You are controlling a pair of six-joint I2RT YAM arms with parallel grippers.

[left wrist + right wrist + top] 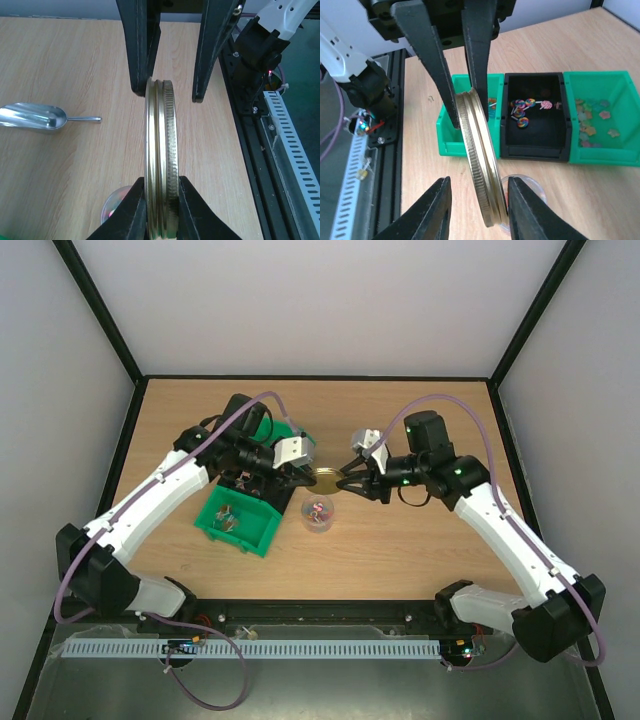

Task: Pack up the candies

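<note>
The lid (160, 160) stands on edge above the bench (75, 65), pinched in the left claw (161, 205). It reaches in between the fingers of the right claw (477, 200), touching one and apart from the other. Beyond the left claw, seen from the right one, three bins (470, 145) stand side by side with candies (525, 107) in them. Just below the two claws the jar (318, 512) sits on the bench, holding more candies. In the left wrist view the scoop (32, 117) lies on the bench to that claw's left, well apart from the lid.
</note>
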